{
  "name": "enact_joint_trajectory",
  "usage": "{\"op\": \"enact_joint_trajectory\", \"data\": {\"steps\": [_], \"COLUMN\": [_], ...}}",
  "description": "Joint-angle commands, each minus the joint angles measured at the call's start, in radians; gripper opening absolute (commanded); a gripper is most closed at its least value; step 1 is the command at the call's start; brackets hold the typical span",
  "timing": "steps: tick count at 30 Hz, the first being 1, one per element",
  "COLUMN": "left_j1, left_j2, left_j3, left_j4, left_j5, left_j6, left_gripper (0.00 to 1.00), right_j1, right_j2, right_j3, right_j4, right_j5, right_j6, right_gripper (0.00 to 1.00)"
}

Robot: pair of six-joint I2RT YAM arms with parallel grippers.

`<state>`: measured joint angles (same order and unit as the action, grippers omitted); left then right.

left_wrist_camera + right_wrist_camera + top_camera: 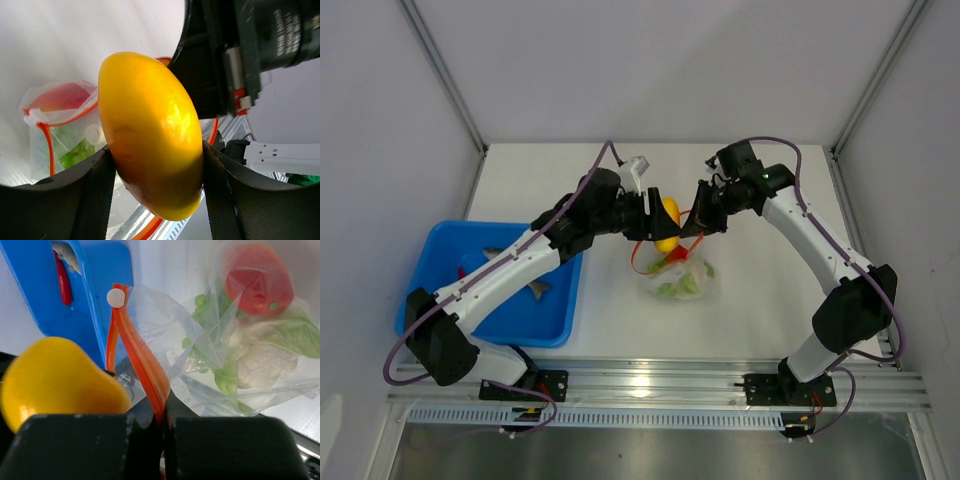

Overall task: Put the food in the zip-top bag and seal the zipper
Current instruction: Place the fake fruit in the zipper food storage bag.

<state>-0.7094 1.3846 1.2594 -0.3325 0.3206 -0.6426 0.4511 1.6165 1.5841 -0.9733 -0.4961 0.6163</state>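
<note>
My left gripper [157, 192] clamps the yellow lemon-like piece [150, 125], its long axis roughly across the fingers. The zip-top bag [65, 140] lies just beyond the tips, its zipper [142, 360] pinched in my closed right gripper [162, 440].

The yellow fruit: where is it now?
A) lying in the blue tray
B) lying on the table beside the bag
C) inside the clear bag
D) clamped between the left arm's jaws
D: the yellow fruit is pressed between the left arm's jaws, outside the clear bag, not in it.
</note>
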Motion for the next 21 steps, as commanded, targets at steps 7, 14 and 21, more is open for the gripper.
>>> {"op": "enact_joint_trajectory", "data": {"steps": [7,14,21], "left_j1": [-0.039,-0.074,-0.081], "left_j2": [0.013,0.068,0.103], "left_j3": [-0.083,-0.075,-0.092], "left_j4": [0.070,0.066,0.070], "left_j5": [-0.015,-0.017,0.024], "left_j6": [0.020,0.035,0.052], "left_gripper": [0.00,0.01,0.01], "right_j1": [-0.040,-0.048,-0.074], "right_j2": [-0.052,-0.058,-0.064], "right_j3": [-0.064,-0.087,-0.096], "right_j4": [0.104,0.131,0.133], "right_j5": [-0.099,-0.127,-0.119], "right_j6": [0.118,0.158,0.180], "right_gripper": [0.00,0.00,0.00]}}
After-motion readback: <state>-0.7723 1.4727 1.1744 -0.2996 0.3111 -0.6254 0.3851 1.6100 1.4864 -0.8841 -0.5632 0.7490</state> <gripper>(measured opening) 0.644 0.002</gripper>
